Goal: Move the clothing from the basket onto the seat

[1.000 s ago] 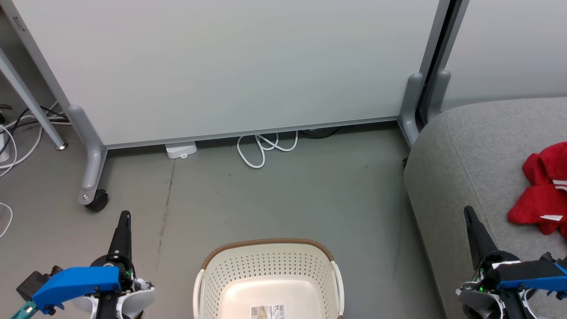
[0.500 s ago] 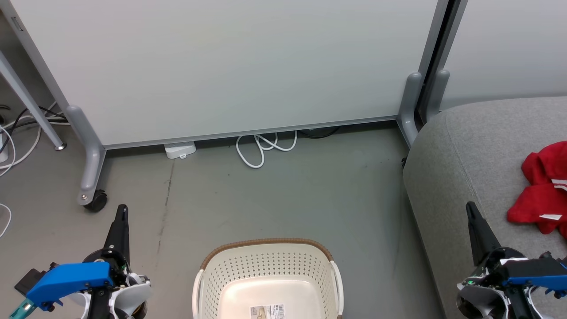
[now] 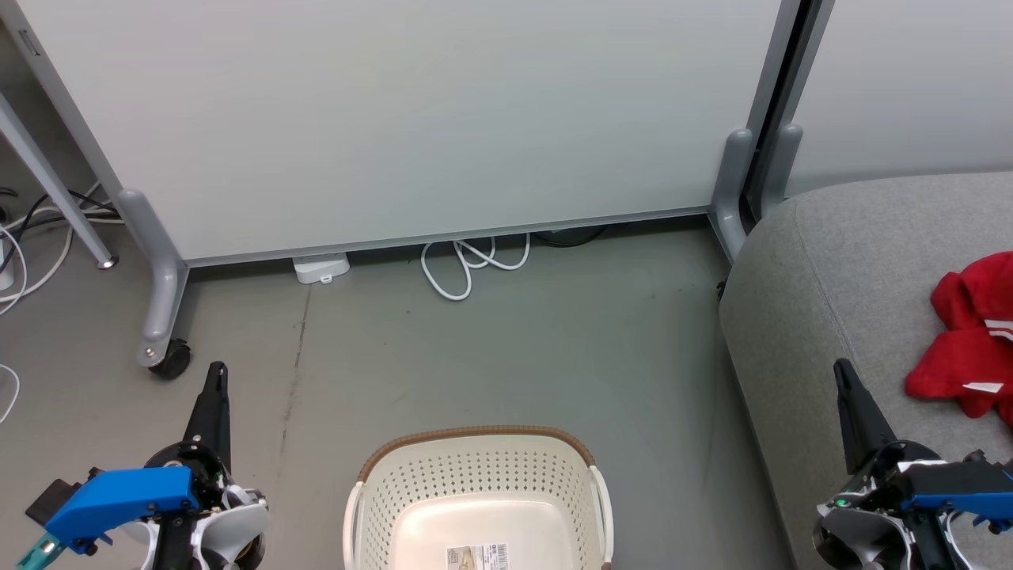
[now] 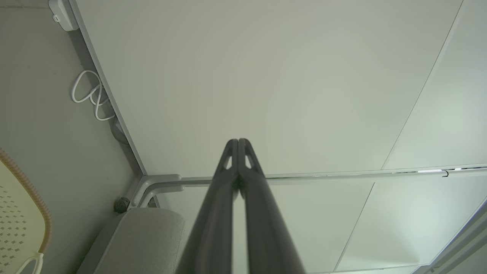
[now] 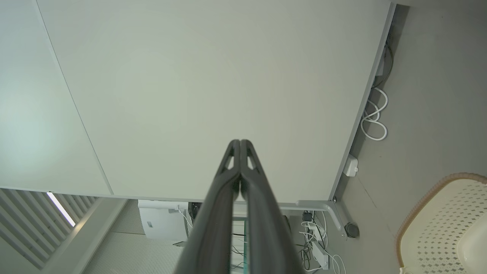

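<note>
My left end effector (image 3: 215,370) has crept forward, closed and empty like my right end effector (image 3: 843,366), since the clothing (image 3: 969,348) lies on the seat (image 3: 831,261) to that one's right and the basket (image 3: 475,434) between them looks bare.

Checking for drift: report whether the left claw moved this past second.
Yes. The left claw crept up the head view: its tip, earlier below the partition's caster, is now level with it.

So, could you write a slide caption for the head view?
Red clothing on the sofa, basket bare where visible, left gripper and right gripper shut.
</note>
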Robot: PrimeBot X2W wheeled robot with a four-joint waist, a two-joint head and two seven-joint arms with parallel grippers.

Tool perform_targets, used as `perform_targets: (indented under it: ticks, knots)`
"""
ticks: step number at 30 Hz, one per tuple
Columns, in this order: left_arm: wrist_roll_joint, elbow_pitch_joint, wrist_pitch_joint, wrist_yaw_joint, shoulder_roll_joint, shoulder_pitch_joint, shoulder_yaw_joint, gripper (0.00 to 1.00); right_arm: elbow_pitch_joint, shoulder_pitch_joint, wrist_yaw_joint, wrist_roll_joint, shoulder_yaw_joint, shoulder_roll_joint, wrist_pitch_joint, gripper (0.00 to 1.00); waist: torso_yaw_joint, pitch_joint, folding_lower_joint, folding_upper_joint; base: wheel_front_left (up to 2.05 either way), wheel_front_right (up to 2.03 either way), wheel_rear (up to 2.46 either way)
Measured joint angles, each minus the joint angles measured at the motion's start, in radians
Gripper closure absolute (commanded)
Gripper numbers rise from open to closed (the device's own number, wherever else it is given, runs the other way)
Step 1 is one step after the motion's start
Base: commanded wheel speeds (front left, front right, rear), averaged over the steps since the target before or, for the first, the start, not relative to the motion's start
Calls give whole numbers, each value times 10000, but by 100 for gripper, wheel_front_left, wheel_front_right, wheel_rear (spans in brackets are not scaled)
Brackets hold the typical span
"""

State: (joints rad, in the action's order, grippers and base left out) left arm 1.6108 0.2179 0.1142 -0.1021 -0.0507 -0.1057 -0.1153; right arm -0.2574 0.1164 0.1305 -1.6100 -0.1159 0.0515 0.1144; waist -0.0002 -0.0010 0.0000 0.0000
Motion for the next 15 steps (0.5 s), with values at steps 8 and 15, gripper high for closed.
perform_targets:
  ticks: [8, 15]
  knots:
    - [0, 0, -2, 0, 0, -1, 0, 100, 2, 1, 0, 0, 0, 0, 0, 100, 0, 0, 0, 0, 0, 0, 0]
    - [0, 0, 0, 0, 0, -1, 0, 100, 2, 2, 0, 0, -2, 0, 0, 100, 0, 0, 0, 0, 0, 0, 0]
